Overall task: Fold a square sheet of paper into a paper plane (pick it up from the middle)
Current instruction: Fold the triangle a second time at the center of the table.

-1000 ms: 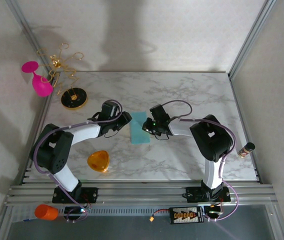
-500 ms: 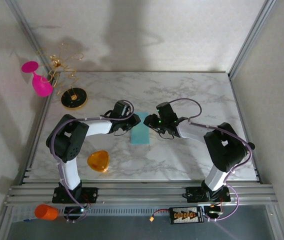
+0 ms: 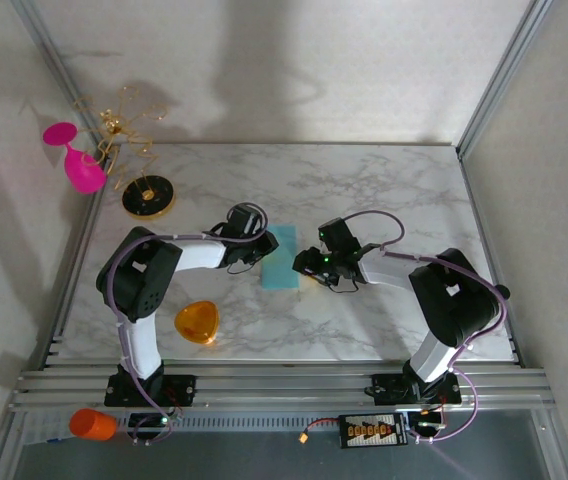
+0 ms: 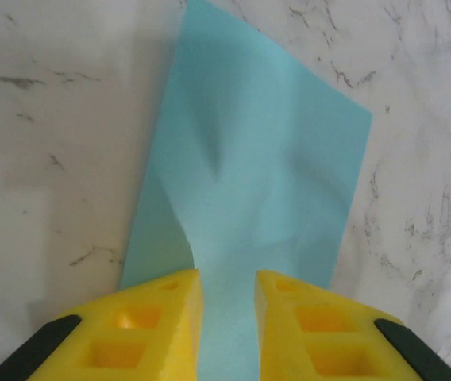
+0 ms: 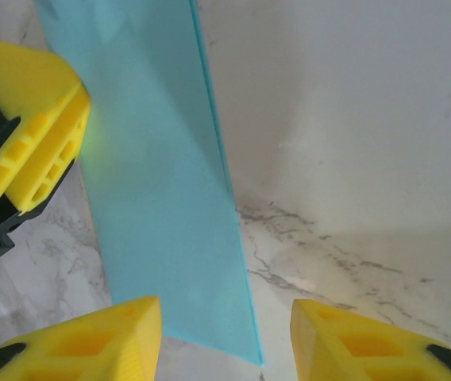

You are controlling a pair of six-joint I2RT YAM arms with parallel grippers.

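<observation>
The square sheet of paper (image 3: 282, 260) lies mid-table as a narrow teal rectangle. My left gripper (image 3: 261, 252) is at its left edge. In the left wrist view the sheet (image 4: 265, 151) buckles into a raised ridge that runs between the yellow fingers, and the left gripper (image 4: 228, 279) is closing over it, not yet gripping. My right gripper (image 3: 303, 266) sits at the sheet's right edge. In the right wrist view it (image 5: 225, 308) stands open, with the sheet's near corner (image 5: 170, 238) flat on the marble between its jaws and the left gripper's fingers (image 5: 35, 151) at the far side. The paper plane is out of view.
An orange rounded-triangle piece (image 3: 196, 322) lies near the left arm's base. A pink glass (image 3: 76, 160) and a gold wire stand on a black disc (image 3: 147, 196) sit at the back left. A small bottle (image 3: 492, 298) stands at the right edge. An orange cup (image 3: 91, 424) lies below the rail.
The left gripper has moved in and is closing over the sheet's left edge. The right gripper has opened, let go of the sheet and drawn back slightly to the right.
</observation>
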